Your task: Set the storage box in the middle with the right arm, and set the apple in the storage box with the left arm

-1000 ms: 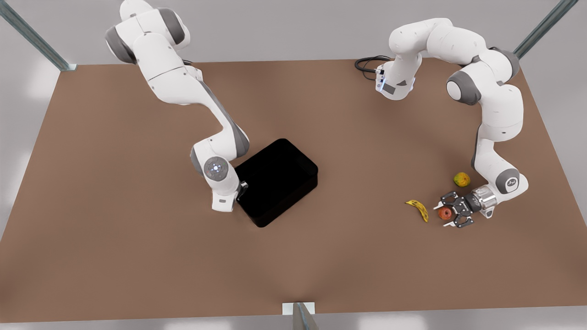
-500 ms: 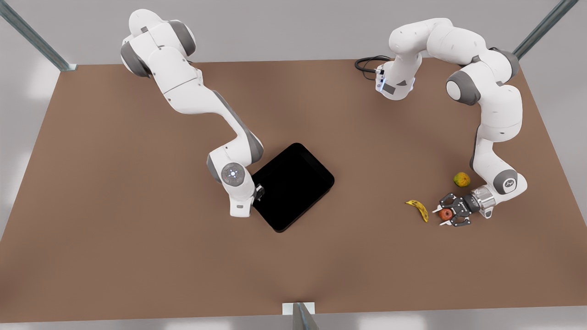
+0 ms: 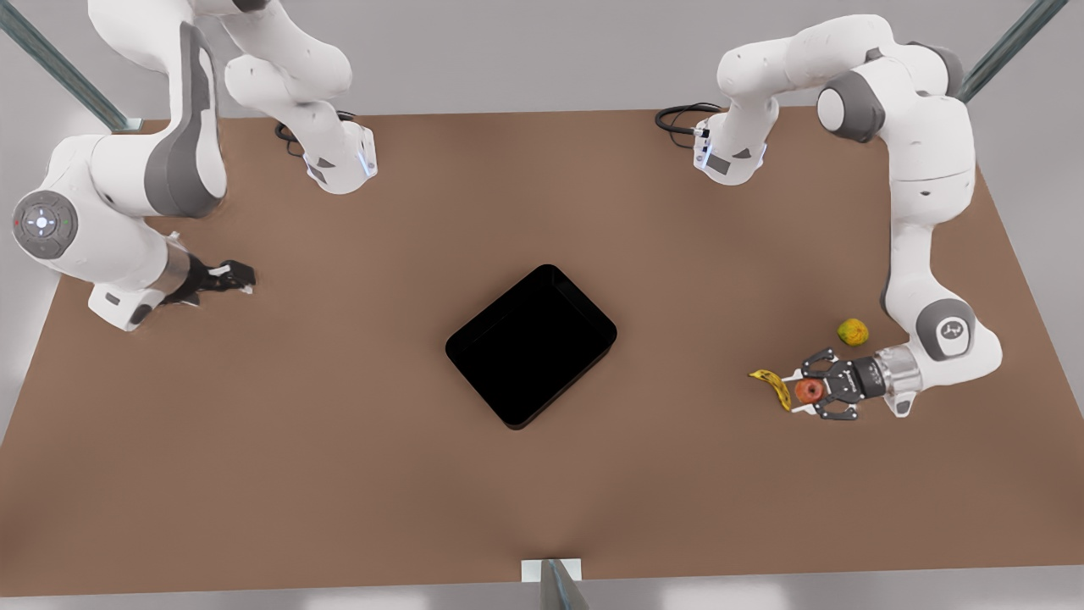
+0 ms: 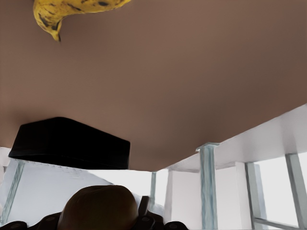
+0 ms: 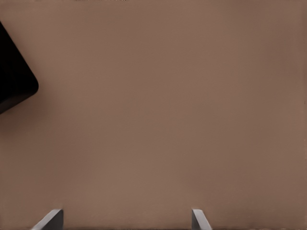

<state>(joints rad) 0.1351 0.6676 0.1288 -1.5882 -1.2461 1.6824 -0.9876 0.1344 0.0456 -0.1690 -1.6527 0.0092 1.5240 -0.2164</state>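
left gripper point(image 3: 804, 391), at the front view's right, has its fingers closed around the apple point(image 3: 810, 390); its wrist view shows the fruit's rounded top point(image 4: 98, 209) seated between the black finger links, with the banana point(image 4: 72, 10) ahead and the storage box point(image 4: 72, 143) farther off. whether the apple is already lifted or sits on the table point(image 3: 339, 474) i cannot tell. in the front view the banana point(image 3: 772, 385) lies just beside the held apple, on the side toward the box, and the yellow-green fruit point(image 3: 853, 331) sits near the arm's wrist. the storage box point(image 3: 531, 344) rests alone on the table at about the middle, turned at an angle, with nothing in it and no gripper touching it. right gripper point(image 3: 237, 274) is parked well apart at the front view's left, holding nothing, its fingertips a moderate gap apart in its wrist view, where a corner of the box point(image 5: 14, 81) shows; that arm waits. by my judgement the box step is done and the apple is grasped; carrying it over the box and releasing it inside is left.
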